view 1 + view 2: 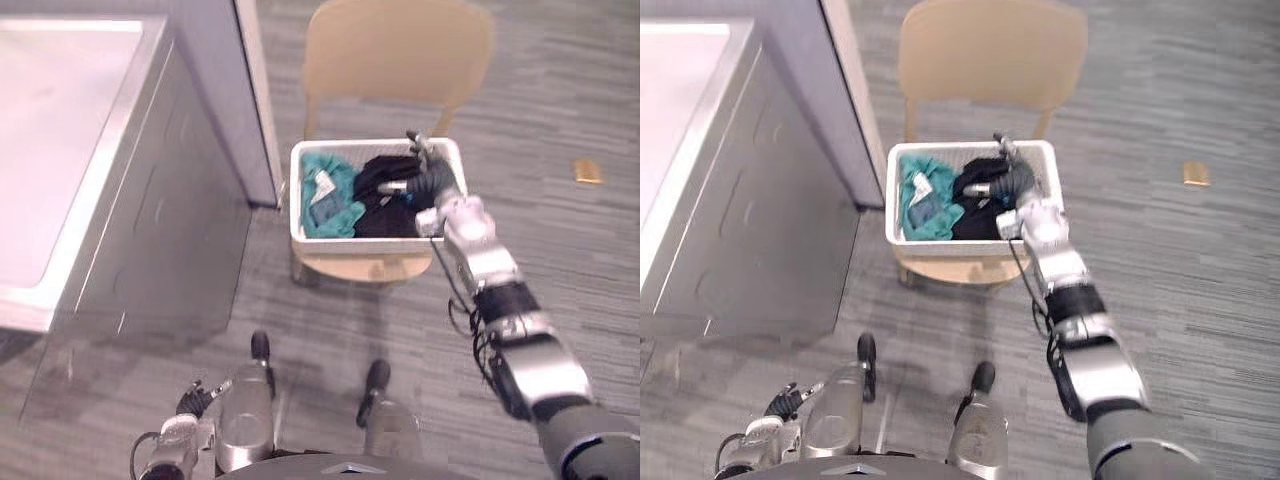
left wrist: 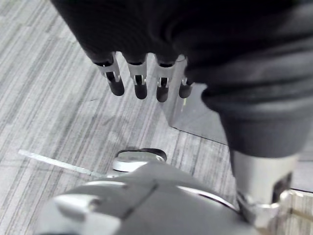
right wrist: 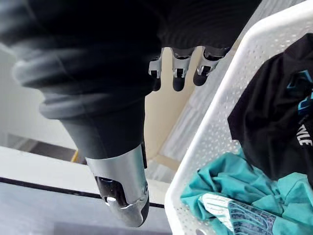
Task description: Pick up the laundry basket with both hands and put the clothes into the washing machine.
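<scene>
A white laundry basket stands on the seat of a wooden chair. It holds a teal garment on its left and a black garment on its right. My right hand hovers over the basket's right side, above the black garment, fingers relaxed and holding nothing. The right wrist view looks past them to the basket's perforated wall and both garments. My left hand hangs low by my body, fingers straight over the floor. The grey washing machine stands at the left.
A tall grey panel rises between the washing machine and the chair. A small yellowish object lies on the grey floor at the far right. Open floor lies between me and the chair.
</scene>
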